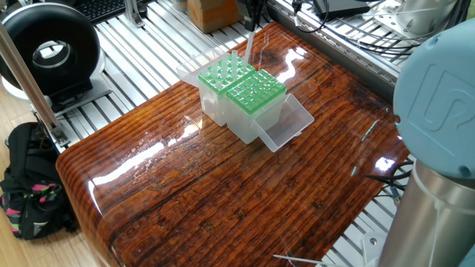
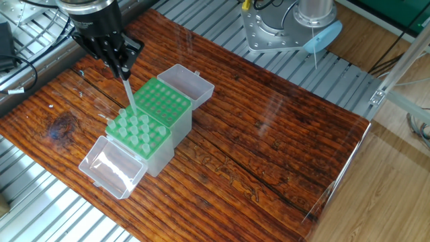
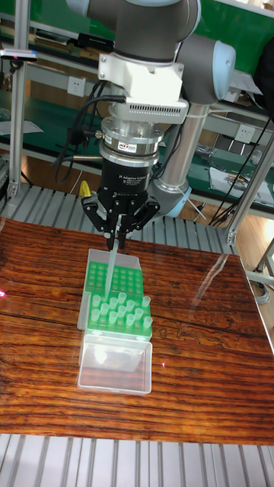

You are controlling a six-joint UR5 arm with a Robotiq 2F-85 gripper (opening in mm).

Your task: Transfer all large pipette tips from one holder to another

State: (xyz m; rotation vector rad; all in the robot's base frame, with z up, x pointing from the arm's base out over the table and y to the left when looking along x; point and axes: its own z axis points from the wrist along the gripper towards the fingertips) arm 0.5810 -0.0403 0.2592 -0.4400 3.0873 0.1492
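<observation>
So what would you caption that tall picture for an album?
Gripper holds a large pipette tip above two green tip holders on a wooden table.

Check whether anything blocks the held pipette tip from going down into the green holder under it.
Nothing visible does. The gripper is shut on one large pipette tip, which hangs point down over the green holders. Its point is already at the rack with the tips. Which hole it lines up with cannot be told.
</observation>
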